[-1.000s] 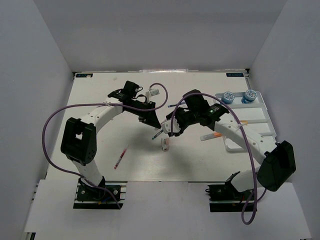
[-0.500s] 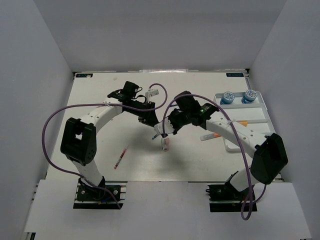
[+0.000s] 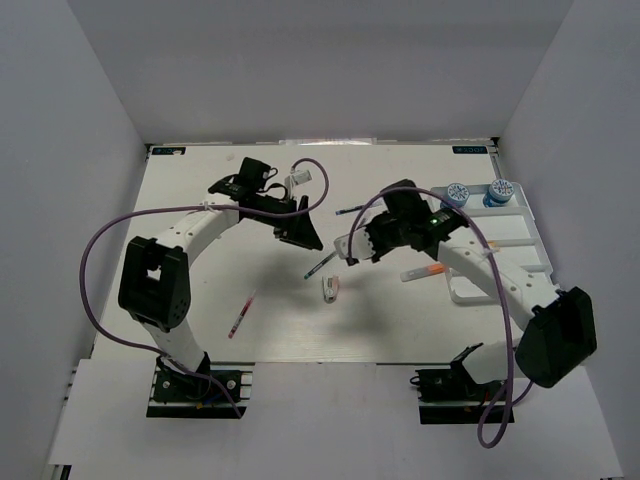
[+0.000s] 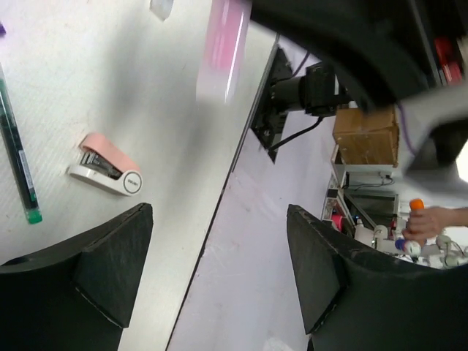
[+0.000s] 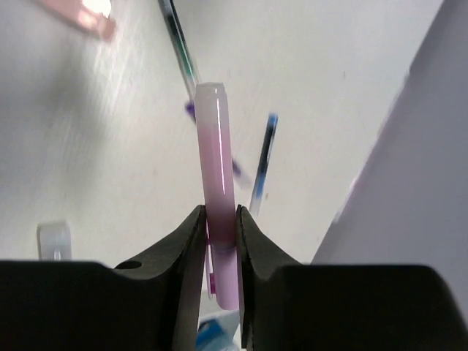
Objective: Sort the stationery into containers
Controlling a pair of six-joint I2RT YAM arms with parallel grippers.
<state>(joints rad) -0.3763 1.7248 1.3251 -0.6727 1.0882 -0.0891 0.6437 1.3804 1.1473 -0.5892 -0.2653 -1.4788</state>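
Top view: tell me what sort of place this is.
Probably a robot test cell in a lab: a white table boxed in by plain white walls, two robot arms bolted at its near edge, pens and a divided tray on it.

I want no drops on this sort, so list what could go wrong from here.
The right end effector pinches the pink highlighter across a narrow spot, much of it sticking out beyond the grip; it may pivot or slip on the way to the white tray. The left end effector hangs open close by, so the arms might clip each other.
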